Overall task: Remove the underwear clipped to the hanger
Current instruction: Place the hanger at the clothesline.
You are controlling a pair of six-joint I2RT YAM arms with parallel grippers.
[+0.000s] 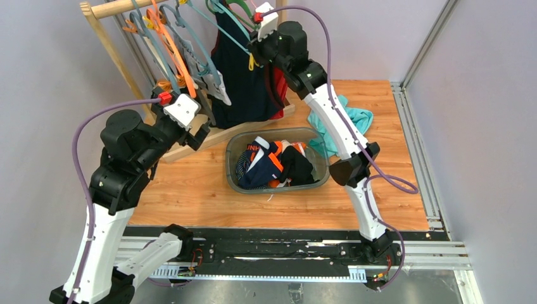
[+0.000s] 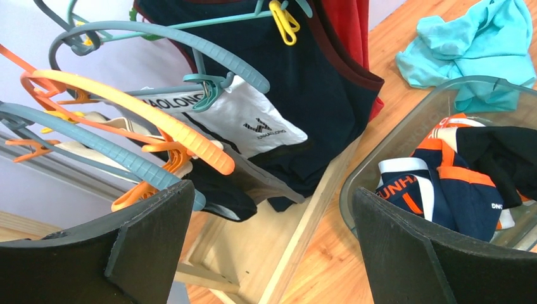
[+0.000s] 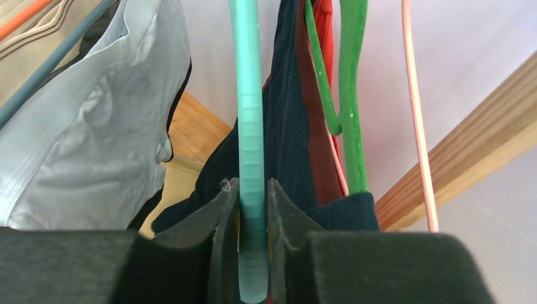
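Note:
White-grey briefs (image 2: 244, 117) hang clipped to a grey-blue hanger (image 2: 164, 38) on the rack. Black briefs (image 2: 218, 190) hang just below them, under an orange hanger (image 2: 126, 101). A beige waistband (image 2: 76, 149) shows further left. My left gripper (image 2: 272, 253) is open and empty, low in front of the hangers, near the rack's left side (image 1: 193, 123). My right gripper (image 3: 252, 209) is shut on a teal hanger (image 3: 250, 114) high at the rack (image 1: 256, 38). The white-grey briefs (image 3: 82, 145) hang to its left.
A navy tank top (image 1: 244, 76) with red trim hangs beside the teal hanger. A clear bin (image 1: 235, 147) holding several briefs stands mid-table. A teal cloth (image 1: 348, 120) lies behind it. The wooden rack base (image 2: 316, 209) runs under the left gripper. A green hanger (image 3: 351, 95) is beside the right gripper.

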